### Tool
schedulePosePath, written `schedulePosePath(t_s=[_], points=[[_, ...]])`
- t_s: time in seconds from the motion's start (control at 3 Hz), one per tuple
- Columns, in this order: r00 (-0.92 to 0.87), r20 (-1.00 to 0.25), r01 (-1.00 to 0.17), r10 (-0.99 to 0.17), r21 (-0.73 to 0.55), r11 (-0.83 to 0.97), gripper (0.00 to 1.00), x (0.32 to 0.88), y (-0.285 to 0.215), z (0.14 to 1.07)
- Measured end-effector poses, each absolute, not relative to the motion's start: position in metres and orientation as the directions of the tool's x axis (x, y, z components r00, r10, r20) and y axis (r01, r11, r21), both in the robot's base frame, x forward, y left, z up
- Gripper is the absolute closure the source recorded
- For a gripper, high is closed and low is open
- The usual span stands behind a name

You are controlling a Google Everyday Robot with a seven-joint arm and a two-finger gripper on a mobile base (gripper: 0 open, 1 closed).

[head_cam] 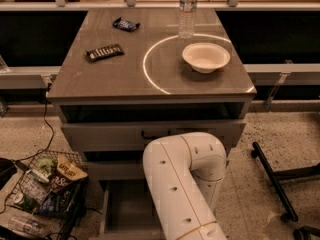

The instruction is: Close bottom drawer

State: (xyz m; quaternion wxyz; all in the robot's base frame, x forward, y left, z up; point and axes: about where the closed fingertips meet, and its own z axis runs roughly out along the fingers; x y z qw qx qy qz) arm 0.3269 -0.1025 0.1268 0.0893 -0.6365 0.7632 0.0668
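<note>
Bottom drawer (125, 206) stands open under the table (100, 79), tray jutting toward camera. Gripper hidden behind white arm (182, 184); cannot tell its state.

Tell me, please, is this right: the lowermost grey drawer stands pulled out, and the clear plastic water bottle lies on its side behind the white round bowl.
No: in the camera view the clear plastic water bottle stands upright, not on its side. It is behind the white round bowl, and the lowermost grey drawer is pulled out. The gripper is hidden behind the white arm.
</note>
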Motion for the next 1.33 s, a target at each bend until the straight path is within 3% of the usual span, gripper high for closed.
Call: schedulePosePath(t_s=[1.0,1.33], points=[[-0.217,-0.288,-0.966,-0.933,-0.077,0.248,1.00,0.365,-0.091,0.120],[-0.203,-0.333,-0.954,-0.921,-0.145,0.263,1.00,0.409,-0.082,0.125]])
